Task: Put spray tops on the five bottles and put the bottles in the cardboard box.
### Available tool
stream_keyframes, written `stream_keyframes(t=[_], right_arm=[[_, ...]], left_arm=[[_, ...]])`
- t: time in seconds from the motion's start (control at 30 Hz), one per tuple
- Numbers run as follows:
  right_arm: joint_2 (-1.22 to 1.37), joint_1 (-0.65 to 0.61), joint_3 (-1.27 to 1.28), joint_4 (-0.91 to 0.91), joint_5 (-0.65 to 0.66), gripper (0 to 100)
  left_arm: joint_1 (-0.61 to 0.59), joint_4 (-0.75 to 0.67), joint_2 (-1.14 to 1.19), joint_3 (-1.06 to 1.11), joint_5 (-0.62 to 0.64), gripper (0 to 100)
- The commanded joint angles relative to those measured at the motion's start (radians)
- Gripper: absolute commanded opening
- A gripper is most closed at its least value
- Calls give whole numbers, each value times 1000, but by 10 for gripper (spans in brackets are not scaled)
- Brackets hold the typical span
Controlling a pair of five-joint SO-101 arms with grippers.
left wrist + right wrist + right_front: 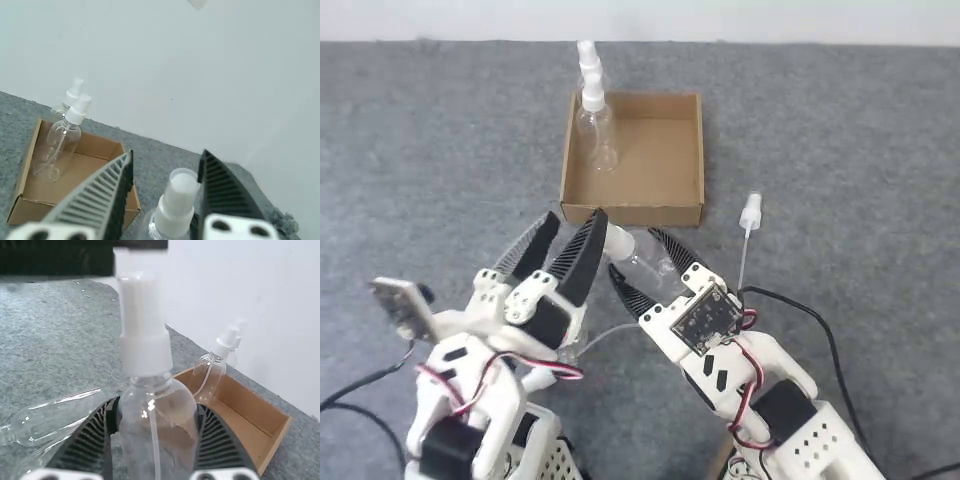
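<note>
Currently the work is on fitting a top, not packing. The right tool is clamped on the body of a clear bottle, holding it just in front of the near wall of the box. A white spray top sits on that bottle's neck. The left tool stands part-open beside and above that top. One finger is close to it and the other is farther off, so it does not have a grip.

Inside the box, at its far left corner, a capped bottle stands upright. A second capped bottle rises right behind it, and I cannot tell whether it is inside the box or just beyond the far wall. A loose spray top with its thin tube lies on the grey desk, just off the box's near right corner. A bare bottle lies on its side on the desk, on the near side of the box, between the arms.

Whether the top is fully screwed down is hard to say. My guess is that the left tool needs to close on it and twist while the right one holds the bottle steady. Once the top is tight, the bottle has only a short way to go over the near wall into the box, set down apart from the one already standing there. The lying bottle and the loose top look like the next pair.
</note>
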Motion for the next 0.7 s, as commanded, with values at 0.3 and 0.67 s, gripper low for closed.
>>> stream_keyframes(t=[0.3,0.67], right_arm=[[-21,4,-20,-21,12,7],[-12,7,-20,-27,12,7]], left_arm=[[80,-86,-15,38,-63,18],[57,-64,-17,-48,-63,19]])
